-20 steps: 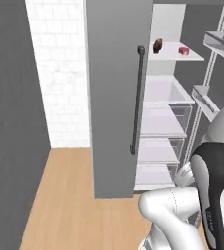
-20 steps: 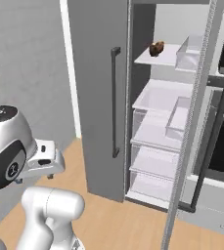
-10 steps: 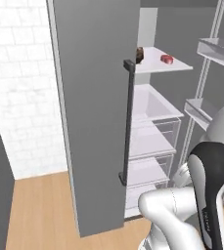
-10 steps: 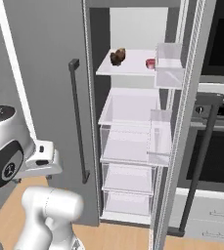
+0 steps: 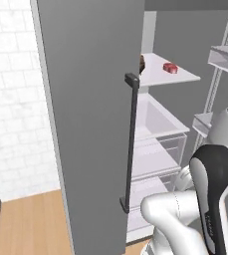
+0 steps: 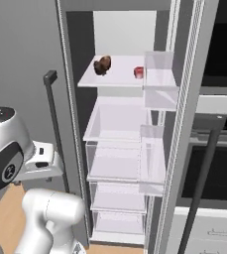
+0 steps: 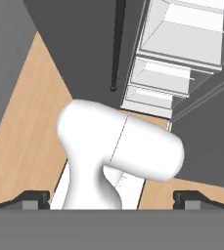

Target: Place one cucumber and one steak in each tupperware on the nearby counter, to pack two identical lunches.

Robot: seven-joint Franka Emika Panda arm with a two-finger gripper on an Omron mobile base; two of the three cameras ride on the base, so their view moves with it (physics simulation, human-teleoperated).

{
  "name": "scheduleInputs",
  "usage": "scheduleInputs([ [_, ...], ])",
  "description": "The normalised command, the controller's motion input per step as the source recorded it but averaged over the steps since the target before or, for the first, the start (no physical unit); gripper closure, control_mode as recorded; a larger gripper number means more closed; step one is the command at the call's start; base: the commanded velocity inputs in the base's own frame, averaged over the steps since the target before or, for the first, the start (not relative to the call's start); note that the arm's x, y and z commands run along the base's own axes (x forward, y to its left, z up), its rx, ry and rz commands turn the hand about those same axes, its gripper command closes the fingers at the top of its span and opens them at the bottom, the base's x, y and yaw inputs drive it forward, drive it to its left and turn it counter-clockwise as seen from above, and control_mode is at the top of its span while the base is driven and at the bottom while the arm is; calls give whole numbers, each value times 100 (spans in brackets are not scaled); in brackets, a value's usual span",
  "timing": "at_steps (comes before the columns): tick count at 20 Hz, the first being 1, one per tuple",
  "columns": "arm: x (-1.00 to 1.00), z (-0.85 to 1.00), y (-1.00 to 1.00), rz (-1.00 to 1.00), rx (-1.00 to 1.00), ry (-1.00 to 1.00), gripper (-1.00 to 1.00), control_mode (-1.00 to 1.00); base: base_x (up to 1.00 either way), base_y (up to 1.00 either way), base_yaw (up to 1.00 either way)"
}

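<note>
On the fridge's top shelf (image 6: pixel 120 79) lie a small red steak (image 6: pixel 139 72) and a brown lump (image 6: pixel 102 64) to its left. The left base view has the same red steak (image 5: pixel 170 67), with the brown lump (image 5: pixel 142 63) half hidden by the door edge. My gripper (image 7: pixel 111 200) points down at the floor, far below that shelf. Its two dark fingertips (image 7: pixel 33 199) stand wide apart, open, with nothing between them. The cucumber, the tupperware and the counter are out of view.
The grey fridge door (image 5: pixel 90 124) with a long dark handle (image 5: pixel 130 139) stands shut close on my left. The other door's clear bins (image 6: pixel 157 74) hang on the right. Clear drawers (image 6: pixel 115 158) fill the lower fridge. A dark oven (image 6: pixel 219 163) is at far right, over light grey drawers.
The whole picture has shifted: the base has moved and the open fridge now looms closer and more head-on. The gripper stays open.
</note>
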Motion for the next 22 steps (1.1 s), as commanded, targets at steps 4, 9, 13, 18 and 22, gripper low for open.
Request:
scheduleInputs([
  [4, 0, 0, 0, 0, 0, 0, -100, 100, 30, -26, -10],
  [9, 0, 0, 0, 0, 0, 0, -100, 100, 52, -5, -10],
  [13, 5, 9, 0, -1, 2, -2, -100, -100, 40, -6, -4],
  [18, 7, 92, -5, -1, 2, -22, -100, -100, 0, 0, 0],
  [22, 11, 95, -3, -6, 0, -29, -100, -100, 0, 0, 0],
])
